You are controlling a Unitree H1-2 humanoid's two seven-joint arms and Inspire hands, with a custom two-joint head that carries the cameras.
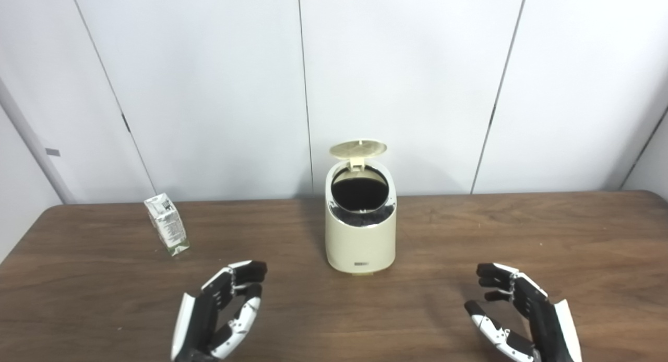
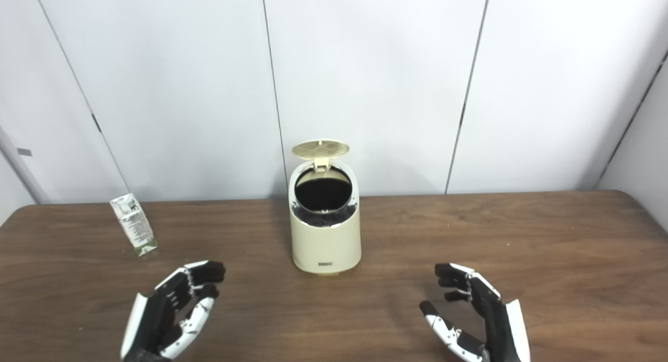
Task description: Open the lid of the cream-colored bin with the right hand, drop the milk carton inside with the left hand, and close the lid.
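The cream-colored bin (image 1: 360,242) stands near the middle of the brown table, its round lid (image 1: 358,148) tipped up at the back so the dark inside shows. A small white and green milk carton (image 1: 167,225) stands upright to the bin's left, toward the wall. My left hand (image 1: 222,312) hovers low at the front, right of and nearer than the carton, fingers apart and holding nothing. Over at the front right, my right hand (image 1: 519,312) is likewise open and empty, well clear of the bin.
The wooden table (image 1: 522,231) reaches to a white panelled wall (image 1: 417,80) right behind the bin. Its rounded corners show at far left and far right.
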